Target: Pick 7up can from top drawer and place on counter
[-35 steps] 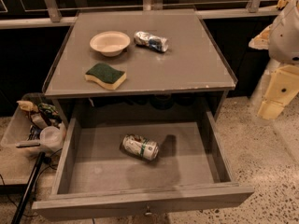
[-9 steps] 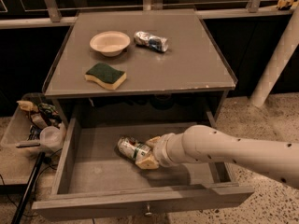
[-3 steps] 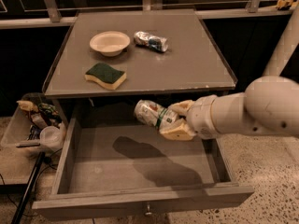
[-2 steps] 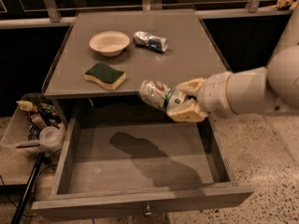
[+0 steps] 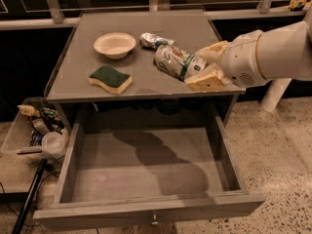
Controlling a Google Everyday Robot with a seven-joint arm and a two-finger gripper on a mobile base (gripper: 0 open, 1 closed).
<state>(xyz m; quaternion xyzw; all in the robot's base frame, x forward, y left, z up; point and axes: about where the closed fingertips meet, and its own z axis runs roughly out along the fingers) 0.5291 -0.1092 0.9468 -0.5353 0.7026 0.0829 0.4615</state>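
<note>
Large flat grey square counter (image 5: 195, 23) = ref. Wide shallow grey wooden drawer (image 5: 97, 172) open below counter front. Cream two-finger gripper (image 5: 197, 66) over counter's front-right as viewed, fingers clamped on small white-and-silver green-banded 7up can (image 5: 173, 62). Can tilted, held above counter top.

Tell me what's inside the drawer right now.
Nothing shows in the drawer but shadow; its rear lies hidden under the counter. The gripper holds the 7up can above it.

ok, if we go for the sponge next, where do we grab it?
Top-down, jaws across the sponge at its narrow middle: it lies flat on the counter, green side up, long sides free. The gripper is over the counter's right edge, shut on the can.
</note>
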